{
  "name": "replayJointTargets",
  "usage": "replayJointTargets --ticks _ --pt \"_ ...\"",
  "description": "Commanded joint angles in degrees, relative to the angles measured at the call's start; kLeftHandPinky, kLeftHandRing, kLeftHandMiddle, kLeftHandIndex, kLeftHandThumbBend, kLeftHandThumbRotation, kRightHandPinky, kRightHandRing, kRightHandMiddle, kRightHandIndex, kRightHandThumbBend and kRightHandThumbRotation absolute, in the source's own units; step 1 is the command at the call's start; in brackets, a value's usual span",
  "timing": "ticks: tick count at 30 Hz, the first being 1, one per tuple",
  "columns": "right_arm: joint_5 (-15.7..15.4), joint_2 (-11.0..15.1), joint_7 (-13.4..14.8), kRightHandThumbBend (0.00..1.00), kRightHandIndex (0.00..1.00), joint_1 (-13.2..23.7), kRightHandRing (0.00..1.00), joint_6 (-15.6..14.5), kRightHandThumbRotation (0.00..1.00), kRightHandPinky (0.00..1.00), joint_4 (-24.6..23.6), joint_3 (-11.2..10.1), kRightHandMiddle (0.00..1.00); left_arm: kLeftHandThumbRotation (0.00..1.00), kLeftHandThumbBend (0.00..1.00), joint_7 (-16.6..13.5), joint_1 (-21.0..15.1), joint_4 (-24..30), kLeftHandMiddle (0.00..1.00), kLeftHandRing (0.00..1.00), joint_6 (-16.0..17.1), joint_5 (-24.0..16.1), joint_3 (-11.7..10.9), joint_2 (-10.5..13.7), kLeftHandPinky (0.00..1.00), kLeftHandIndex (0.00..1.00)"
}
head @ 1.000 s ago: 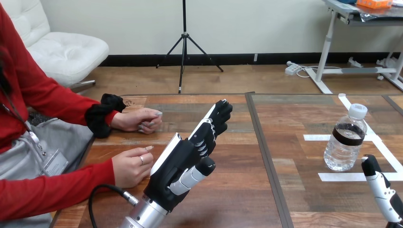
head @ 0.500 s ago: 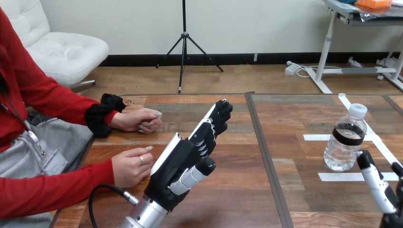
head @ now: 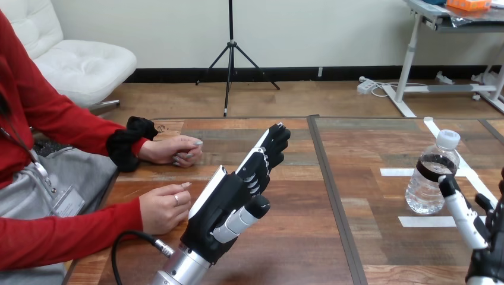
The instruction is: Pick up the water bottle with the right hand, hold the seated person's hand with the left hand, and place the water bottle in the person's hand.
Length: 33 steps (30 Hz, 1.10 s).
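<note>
One wooden table [head: 297, 249] spans the head view, with one dark seam [head: 328, 184] running from twelve o'clock towards six o'clock across its top. One water bottle [head: 432, 172] stands on it, out at three o'clock. There are two robot hands: the left hand [head: 223, 205] at about seven o'clock and the right hand [head: 484, 246] at about four o'clock. There are two hands of the person, both on the nine o'clock side: the person's farther hand [head: 172, 149] and the person's nearer hand [head: 161, 206] just below it. Three white tape strips [head: 425, 221] lie on the tabletop around the bottle, two level and one slanting.
</note>
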State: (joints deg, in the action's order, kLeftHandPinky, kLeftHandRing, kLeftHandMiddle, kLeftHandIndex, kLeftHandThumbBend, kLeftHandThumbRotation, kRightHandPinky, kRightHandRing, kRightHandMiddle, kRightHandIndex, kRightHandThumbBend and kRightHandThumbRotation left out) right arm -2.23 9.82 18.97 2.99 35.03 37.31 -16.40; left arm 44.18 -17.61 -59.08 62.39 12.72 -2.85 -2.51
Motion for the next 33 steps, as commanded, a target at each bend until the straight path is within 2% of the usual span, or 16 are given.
replayJointTargets --ticks 1,6,14,26,33 --pt "0.76 1.32 -1.05 1.00 1.00 5.15 1.00 -0.60 0.57 0.80 1.85 -0.05 0.99 0.85 1.00 -0.13 -3.36 0.10 1.00 1.00 1.22 -0.10 0.23 -0.51 1.00 1.00" --pt "0.63 1.64 -1.29 1.00 1.00 6.42 1.00 -1.36 0.56 0.82 3.31 0.18 0.99 0.84 1.00 0.09 -3.39 0.07 1.00 1.00 1.10 0.14 0.20 -0.67 1.00 1.00" --pt "-1.77 2.49 0.45 1.00 1.00 8.52 1.00 -3.41 0.59 0.85 5.73 1.17 0.99 0.84 1.00 -0.12 -3.39 0.06 1.00 1.00 1.28 0.02 0.19 -0.78 1.00 1.00" --pt "-0.05 2.73 -1.64 1.00 1.00 11.43 1.00 -3.12 0.58 0.91 9.60 1.40 1.00 0.85 1.00 -0.46 -3.27 0.19 1.00 1.00 1.51 -0.08 0.14 -0.91 1.00 1.00" --pt "-0.69 3.26 -1.54 1.00 1.00 13.10 1.00 -3.44 0.57 0.93 11.96 1.72 1.00 0.85 1.00 0.05 -3.27 0.18 1.00 1.00 1.66 0.34 0.06 -0.89 1.00 1.00"
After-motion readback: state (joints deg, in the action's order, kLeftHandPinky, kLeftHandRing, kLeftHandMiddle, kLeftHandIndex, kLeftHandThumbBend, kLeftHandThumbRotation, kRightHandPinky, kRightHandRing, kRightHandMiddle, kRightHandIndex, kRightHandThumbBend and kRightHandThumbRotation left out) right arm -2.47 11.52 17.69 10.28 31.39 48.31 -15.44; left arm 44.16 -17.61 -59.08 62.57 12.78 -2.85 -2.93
